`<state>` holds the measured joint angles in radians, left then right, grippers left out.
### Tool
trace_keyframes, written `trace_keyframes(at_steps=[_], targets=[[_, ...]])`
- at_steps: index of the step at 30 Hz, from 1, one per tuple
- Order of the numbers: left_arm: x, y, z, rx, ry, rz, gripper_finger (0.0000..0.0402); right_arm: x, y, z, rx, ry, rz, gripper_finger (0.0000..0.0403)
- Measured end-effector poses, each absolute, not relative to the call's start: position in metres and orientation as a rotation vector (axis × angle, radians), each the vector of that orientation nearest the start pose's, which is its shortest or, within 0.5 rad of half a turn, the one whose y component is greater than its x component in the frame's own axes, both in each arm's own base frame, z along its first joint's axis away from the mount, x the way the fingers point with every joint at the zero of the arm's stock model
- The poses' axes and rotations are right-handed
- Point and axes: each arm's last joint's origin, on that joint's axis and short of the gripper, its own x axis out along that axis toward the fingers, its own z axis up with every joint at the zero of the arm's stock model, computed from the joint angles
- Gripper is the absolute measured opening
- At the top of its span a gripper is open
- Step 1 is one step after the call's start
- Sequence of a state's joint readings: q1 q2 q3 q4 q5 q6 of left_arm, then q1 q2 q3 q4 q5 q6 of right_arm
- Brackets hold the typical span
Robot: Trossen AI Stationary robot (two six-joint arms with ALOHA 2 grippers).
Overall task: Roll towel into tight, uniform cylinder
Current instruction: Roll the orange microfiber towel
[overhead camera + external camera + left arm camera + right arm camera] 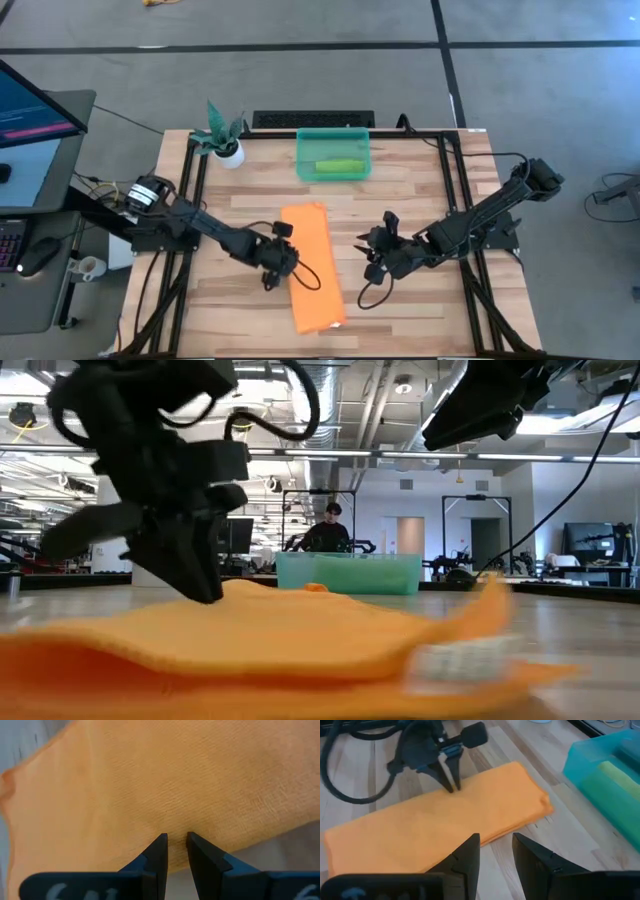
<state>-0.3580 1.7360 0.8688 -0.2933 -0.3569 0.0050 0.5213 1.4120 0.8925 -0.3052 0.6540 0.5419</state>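
Orange towel (312, 265) folded flat, unrolled; left gripper (449, 784) w/ narrow gap touching it.

The left arm reached in from the table's left edge, stretched low and angled toward the middle. Its gripper (283, 262) pointed down — fingertips (161, 845) drawn close together with only a narrow gap between them. The right arm came in from the right side, elbow raised, its gripper (376, 252) hanging well above the tabletop — fingers (470, 851) parted and holding nothing, facing the left gripper.
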Motion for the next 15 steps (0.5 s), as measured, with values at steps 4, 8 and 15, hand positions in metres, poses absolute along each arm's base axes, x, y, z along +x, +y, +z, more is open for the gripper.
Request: trace_keyframes(at_steps=[4,8,15], targets=[[0.294,-0.082,0.128,0.482,1.095,0.008,0.0066,0.254,0.125,0.228,0.062,0.623,-0.302,0.0138],[0.300,-0.062,0.129,0.476,1.098,0.073,0.0066,0.254,0.125,0.228,0.062,0.623,-0.302,0.0137],[0.301,-0.050,0.140,0.484,1.081,0.145,0.0066,0.254,0.126,0.228,0.073,0.617,-0.302,0.0138]])
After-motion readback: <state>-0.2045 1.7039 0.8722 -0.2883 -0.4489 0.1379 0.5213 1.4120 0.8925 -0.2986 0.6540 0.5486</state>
